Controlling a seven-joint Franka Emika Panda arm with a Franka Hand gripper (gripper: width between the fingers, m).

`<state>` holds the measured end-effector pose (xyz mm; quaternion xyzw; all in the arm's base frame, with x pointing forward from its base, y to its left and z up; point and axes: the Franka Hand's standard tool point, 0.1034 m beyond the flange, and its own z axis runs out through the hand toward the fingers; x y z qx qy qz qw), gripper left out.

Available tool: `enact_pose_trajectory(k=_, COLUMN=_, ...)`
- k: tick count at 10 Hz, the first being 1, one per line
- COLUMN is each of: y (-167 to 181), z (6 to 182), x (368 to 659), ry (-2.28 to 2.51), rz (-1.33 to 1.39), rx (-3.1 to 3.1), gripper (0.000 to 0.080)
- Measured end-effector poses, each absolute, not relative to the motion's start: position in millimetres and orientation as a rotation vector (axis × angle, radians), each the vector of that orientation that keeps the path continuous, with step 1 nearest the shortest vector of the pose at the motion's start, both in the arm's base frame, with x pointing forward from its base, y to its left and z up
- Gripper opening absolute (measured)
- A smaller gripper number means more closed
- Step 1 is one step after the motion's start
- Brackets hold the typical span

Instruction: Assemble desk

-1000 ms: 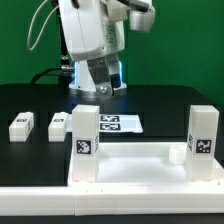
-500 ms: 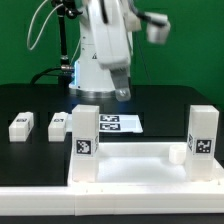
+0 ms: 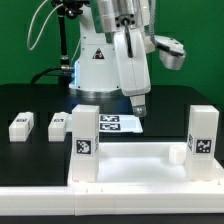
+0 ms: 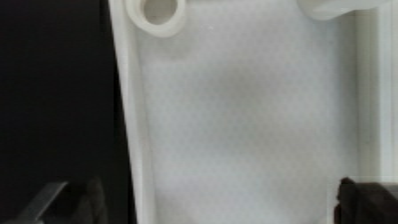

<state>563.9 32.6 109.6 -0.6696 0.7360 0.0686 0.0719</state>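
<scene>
Evidently the two-finger gripper [image 3: 140, 110], spread wide and empty, hangs over the large white plastic tray-like tabletop [image 3: 130, 165], probably lined up to straddle and reposition it.

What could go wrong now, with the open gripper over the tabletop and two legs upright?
The gripper hangs between the two upright legs; a sideways swing could topple one. In the wrist view the tabletop nearly fills the gap between the fingers, so one may strike its rim.
</scene>
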Motion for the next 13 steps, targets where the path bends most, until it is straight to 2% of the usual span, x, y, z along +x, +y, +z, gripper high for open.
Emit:
enact_pose_trajectory(k=1, y=31.9, z=108.8, x=564.0, ry=2.212, rz=0.198, rx=-2.01, gripper=0.0649)
enact_pose_trajectory(k=2, y=27.5, z=99.2, x=556.6, ry=2.225, rz=0.148, rx=-1.99, gripper=0.0649)
enact_pose_trajectory(k=5, y=23.1, z=48.4, x=509.5, ry=2.258, rz=0.045, rx=-1.954, gripper=0.0649)
enact_pose_trajectory(k=6, y=28.2, z=32.5, x=504.5, ry=2.263, rz=0.077, rx=-1.978, gripper=0.0649)
enact_pose_trajectory(k=8, y=40.7, z=14.6, x=507.7, ry=2.266, rz=0.228, rx=-2.009, gripper=0.0649)
enact_pose_trajectory(k=10, y=43.8, z=12.5, x=514.2, ry=2.262, rz=0.289, rx=-2.017, gripper=0.0649)
enact_pose_trajectory(k=11, y=44.2, z=11.7, x=513.1, ry=2.262, rz=0.292, rx=-2.019, gripper=0.0538)
enact_pose_trajectory(k=12, y=44.4, z=11.5, x=512.8, ry=2.262, rz=0.293, rx=-2.02, gripper=0.0391)
enact_pose_trajectory(k=13, y=44.5, z=11.5, x=512.7, ry=2.262, rz=0.293, rx=-2.02, gripper=0.0391)
